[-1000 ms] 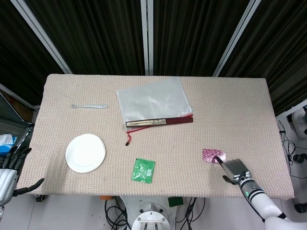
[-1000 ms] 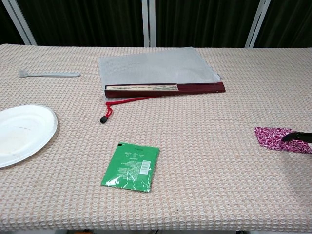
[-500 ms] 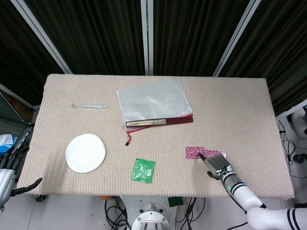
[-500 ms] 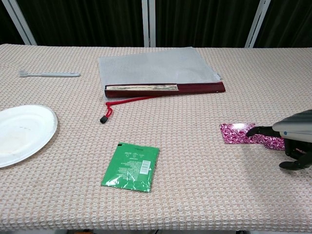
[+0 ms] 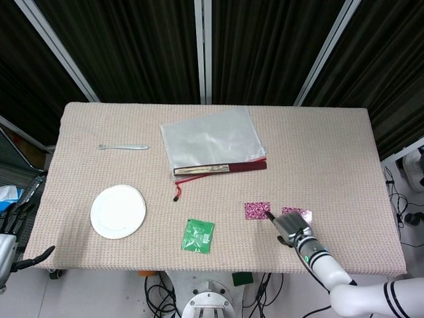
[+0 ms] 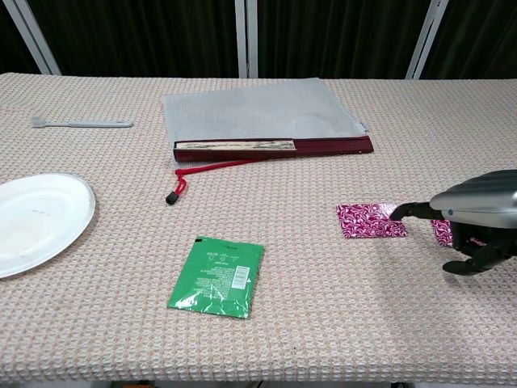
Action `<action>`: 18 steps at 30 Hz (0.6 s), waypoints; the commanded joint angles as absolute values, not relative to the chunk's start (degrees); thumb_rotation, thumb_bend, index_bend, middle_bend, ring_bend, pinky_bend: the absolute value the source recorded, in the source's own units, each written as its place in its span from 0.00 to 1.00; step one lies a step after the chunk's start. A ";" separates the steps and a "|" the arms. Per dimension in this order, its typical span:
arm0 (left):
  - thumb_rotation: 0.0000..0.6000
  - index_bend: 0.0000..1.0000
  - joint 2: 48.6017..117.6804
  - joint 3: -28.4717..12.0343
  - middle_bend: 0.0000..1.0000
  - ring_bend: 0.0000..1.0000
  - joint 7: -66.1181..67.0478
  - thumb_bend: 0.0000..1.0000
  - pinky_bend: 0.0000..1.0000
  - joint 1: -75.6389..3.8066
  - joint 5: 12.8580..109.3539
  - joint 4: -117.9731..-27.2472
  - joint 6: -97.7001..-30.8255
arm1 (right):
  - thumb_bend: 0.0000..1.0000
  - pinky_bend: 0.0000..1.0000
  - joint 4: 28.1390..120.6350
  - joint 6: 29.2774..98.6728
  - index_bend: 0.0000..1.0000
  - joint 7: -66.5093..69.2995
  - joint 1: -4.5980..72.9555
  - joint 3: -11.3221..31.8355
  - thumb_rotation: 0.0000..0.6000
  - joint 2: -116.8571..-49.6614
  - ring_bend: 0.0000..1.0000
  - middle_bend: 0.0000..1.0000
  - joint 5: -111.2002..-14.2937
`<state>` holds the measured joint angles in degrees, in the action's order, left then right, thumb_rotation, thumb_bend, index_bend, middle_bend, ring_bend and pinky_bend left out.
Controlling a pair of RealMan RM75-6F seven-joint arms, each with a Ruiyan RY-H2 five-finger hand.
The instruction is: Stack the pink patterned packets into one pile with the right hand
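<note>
A right robot hand (image 6: 472,222) reaches across the table (image 5: 331,142) near its front edge, one outstretched finger (image 6: 406,212) touching the right end of a pink patterned packet (image 6: 370,221) that lies flat on the woven cloth, while the remaining fingers curl beneath the palm and grasp nothing. A second pink packet (image 5: 296,213) lies just beside the first, toward the right edge of the table, partly hidden under the hand; the two sit apart in the head view, no longer in one pile. The left robot hand (image 5: 8,233) hangs off the left edge of the table, fingers loosely spread and holding nothing. Elsewhere on the table lie a green packet (image 6: 216,277) near the front edge, a white plate (image 6: 36,221) toward the left edge, a small toothbrush (image 5: 123,146) and a dark red folding fan on a grey mesh pouch toward the far side. The risk from here appears to be that the thin, flat packets offer little for fingers to catch on the textured cloth: a fingertip push could slide one farther from the other rather than onto it, or skate off the glossy foil, and the packet beneath the palm could be dragged out of place unseen.
</note>
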<state>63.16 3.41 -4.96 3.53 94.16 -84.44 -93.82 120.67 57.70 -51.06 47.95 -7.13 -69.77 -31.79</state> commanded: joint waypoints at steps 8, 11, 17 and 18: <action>0.26 0.09 63.95 3.73 0.07 0.01 -4.80 0.09 0.18 3.50 94.47 -84.04 -93.39 | 1.00 0.72 120.59 57.42 0.00 -45.15 43.42 -13.97 1.00 -63.31 0.82 0.90 -36.91; 0.26 0.09 64.18 3.77 0.07 0.01 -4.85 0.09 0.18 3.49 94.36 -83.78 -93.16 | 1.00 0.72 119.33 56.40 0.00 -44.03 42.96 -14.67 1.00 -63.04 0.81 0.90 -37.80; 0.26 0.09 64.25 3.65 0.07 0.01 -4.91 0.09 0.18 3.43 94.21 -83.64 -93.09 | 1.00 0.72 117.57 55.15 0.00 -42.60 42.81 -14.83 1.00 -63.19 0.81 0.90 -38.22; 0.26 0.09 64.26 3.65 0.07 0.01 -4.94 0.09 0.18 3.41 94.23 -83.64 -93.07 | 1.00 0.72 117.24 54.94 0.00 -42.53 42.89 -14.79 1.00 -63.41 0.81 0.90 -38.02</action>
